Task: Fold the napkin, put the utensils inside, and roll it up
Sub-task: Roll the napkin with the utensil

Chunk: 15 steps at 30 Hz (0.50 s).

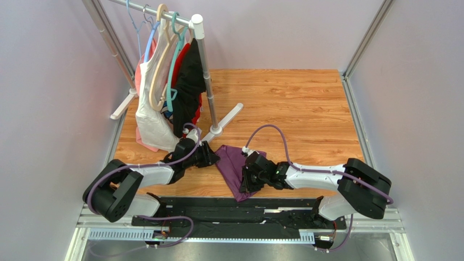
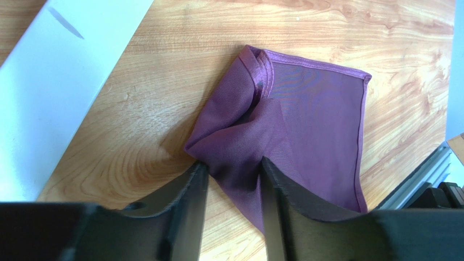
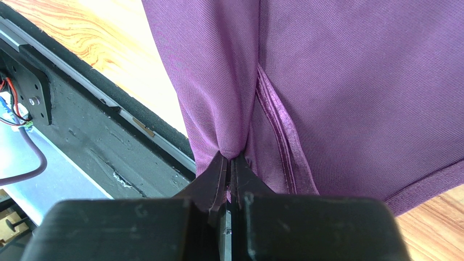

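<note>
I'm at the folding step: the purple napkin (image 1: 233, 166) lies crumpled on the wooden table (image 1: 305, 109) between my arms, my right gripper (image 3: 231, 163) pinched shut on its bunched edge, my left gripper (image 2: 231, 176) half-open astride a corner, likely due to clamp next

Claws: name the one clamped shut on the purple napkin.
The right claw: its jaws are pressed together on a pinch of the napkin. The left claw has jaws apart around a fold.
</note>
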Each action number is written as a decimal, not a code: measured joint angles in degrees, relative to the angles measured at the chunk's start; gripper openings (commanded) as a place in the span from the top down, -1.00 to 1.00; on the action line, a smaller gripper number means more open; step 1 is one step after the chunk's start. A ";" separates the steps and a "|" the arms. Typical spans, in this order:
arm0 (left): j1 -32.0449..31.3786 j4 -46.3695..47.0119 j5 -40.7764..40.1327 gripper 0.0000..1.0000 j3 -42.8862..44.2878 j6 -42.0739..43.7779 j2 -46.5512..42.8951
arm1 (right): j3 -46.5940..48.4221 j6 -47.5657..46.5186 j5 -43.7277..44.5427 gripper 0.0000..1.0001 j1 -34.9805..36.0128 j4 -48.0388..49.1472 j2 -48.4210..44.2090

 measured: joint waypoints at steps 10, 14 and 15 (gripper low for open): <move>-0.26 1.53 0.87 0.86 2.58 0.94 4.07 | 0.52 -1.55 -0.17 0.98 -1.55 -0.55 0.20; -0.28 2.45 1.42 1.00 3.61 0.94 5.79 | 2.23 -3.32 1.66 0.75 -1.60 -3.56 0.28; -0.31 2.49 1.49 1.00 3.80 0.94 6.05 | 2.78 -3.80 2.36 0.69 -1.60 -4.61 0.35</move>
